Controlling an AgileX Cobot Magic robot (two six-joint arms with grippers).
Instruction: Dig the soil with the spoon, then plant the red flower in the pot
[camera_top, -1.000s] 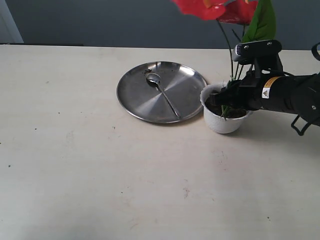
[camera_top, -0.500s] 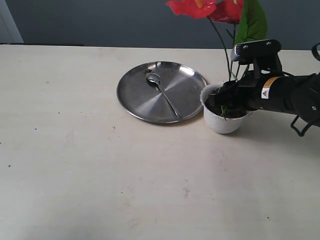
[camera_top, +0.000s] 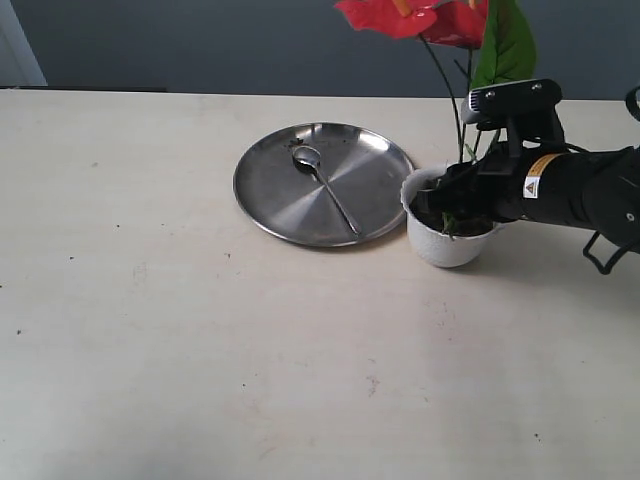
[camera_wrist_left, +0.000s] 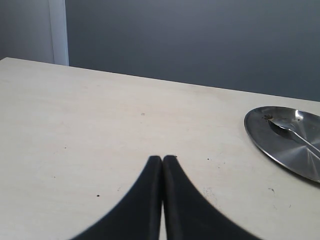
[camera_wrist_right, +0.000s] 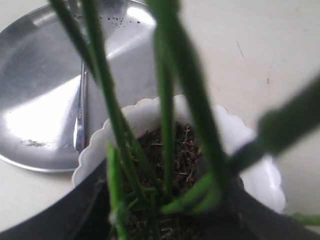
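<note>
Clearly top-heavy, the artificial red flower (camera_top: 415, 17) with long thin green stems stands in the dark crumbly soil (camera_wrist_right: 172, 150) of the small white scalloped ceramic pot (camera_top: 440, 243). The right gripper (camera_top: 452, 200) is part open around the bendy stems low down, not clasping them. The left gripper (camera_wrist_left: 162, 159) is closed, empty, above the bench (camera_top: 150, 300).

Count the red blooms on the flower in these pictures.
2: one red bloom left of the stems, another beside the green leaf. Both are cut by the exterior view's top edge; others may be hidden.
</note>
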